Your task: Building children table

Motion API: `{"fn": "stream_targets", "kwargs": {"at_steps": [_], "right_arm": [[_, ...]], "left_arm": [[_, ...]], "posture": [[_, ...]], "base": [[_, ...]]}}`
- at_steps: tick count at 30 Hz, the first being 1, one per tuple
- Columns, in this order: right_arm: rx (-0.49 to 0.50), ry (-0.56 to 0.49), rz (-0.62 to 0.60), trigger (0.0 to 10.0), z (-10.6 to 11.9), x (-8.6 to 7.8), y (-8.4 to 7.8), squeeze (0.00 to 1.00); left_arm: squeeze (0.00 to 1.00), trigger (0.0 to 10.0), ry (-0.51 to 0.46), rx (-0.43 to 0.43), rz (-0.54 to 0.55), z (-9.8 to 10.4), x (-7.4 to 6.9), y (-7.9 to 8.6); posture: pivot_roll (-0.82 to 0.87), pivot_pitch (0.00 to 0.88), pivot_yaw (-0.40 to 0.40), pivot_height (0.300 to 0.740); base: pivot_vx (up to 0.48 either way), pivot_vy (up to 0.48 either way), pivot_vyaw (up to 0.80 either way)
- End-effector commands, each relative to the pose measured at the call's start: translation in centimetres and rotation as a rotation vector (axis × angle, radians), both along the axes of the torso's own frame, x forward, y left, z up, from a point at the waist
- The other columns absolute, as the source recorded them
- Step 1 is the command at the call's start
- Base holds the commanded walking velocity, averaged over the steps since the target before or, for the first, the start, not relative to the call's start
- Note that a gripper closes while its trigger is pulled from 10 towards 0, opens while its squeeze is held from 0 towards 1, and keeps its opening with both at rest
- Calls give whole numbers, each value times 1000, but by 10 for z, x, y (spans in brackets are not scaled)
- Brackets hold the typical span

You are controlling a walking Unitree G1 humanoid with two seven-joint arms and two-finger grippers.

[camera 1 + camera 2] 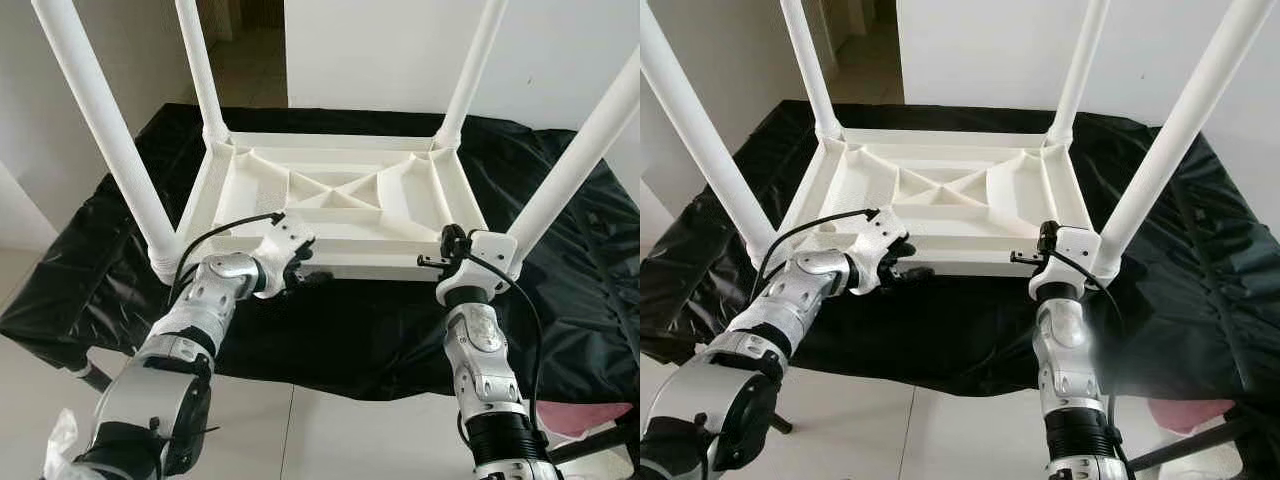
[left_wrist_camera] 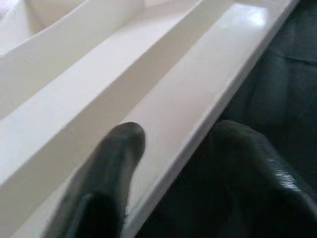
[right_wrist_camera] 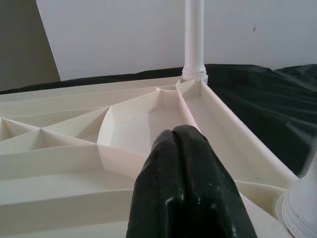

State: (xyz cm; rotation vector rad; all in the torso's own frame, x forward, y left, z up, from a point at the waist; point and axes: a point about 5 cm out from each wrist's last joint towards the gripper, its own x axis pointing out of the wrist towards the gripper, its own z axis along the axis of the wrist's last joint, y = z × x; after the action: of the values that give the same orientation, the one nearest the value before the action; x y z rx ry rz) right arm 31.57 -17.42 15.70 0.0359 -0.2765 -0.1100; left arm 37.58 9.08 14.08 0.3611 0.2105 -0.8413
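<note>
White plastic is what the children table (image 1: 340, 205) is made of; it lies upside down on a black cloth (image 1: 560, 290) that covers the stand under it, and its four legs (image 1: 100, 120) point up, one at each corner. All four legs look pushed in, so the build seems almost done (turning it over may be what is left). The top is hollow with thin ribs (image 1: 335, 190) crossing underneath, so I think it is light and stiff; the plastic looks smooth and could slip in a pinch. The raised rim along the near edge looks like the best place to hold, one grip toward each near corner; the long legs could wobble or tip it if it is lifted from one side only.

The left gripper (image 1: 305, 270) is at the near edge toward the left corner; its fingers (image 2: 111, 163) are spread apart, one lying on the white rim and the other down on the cloth side, so the rim sits between them but is not squeezed. The right gripper (image 3: 185, 163) is by the near right corner, just beside that leg; its two fingers are pressed together and hold nothing, and they hang over the ribbed underside.
</note>
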Motion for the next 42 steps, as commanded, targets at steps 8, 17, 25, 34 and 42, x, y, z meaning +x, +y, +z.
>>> {"fn": "stream_targets", "kwargs": {"at_steps": [8, 17, 25, 34, 42], "right_arm": [[9, 10, 4, 10000, -1, 1, 3, 0], [11, 13, 0, 10000, -2, 1, 3, 0], [9, 17, -6, 10000, -3, 0, 0, 0], [4, 16, -12, 10000, -3, 0, -1, 0], [2, 15, -10, 10000, -2, 0, -1, 0]], "left_arm": [[0, 0, -88, 92, 382, -14, 8, 25], [1000, 10000, -93, 61, 353, -6, 11, 23], [173, 10000, -145, 48, 262, 4, 12, 15], [0, 10000, -125, 129, 209, 4, 14, 13], [0, 10000, -38, 236, 210, -4, 15, 16]], "posture": [[-50, 77, 46, 740], [-52, 73, 52, 740], [-53, 68, 53, 740], [-57, 68, 52, 740], [-67, 71, 58, 740]], "base": [[0, 0, 0], [0, 0, 0], [0, 0, 0], [0, 0, 0], [0, 0, 0]]}}
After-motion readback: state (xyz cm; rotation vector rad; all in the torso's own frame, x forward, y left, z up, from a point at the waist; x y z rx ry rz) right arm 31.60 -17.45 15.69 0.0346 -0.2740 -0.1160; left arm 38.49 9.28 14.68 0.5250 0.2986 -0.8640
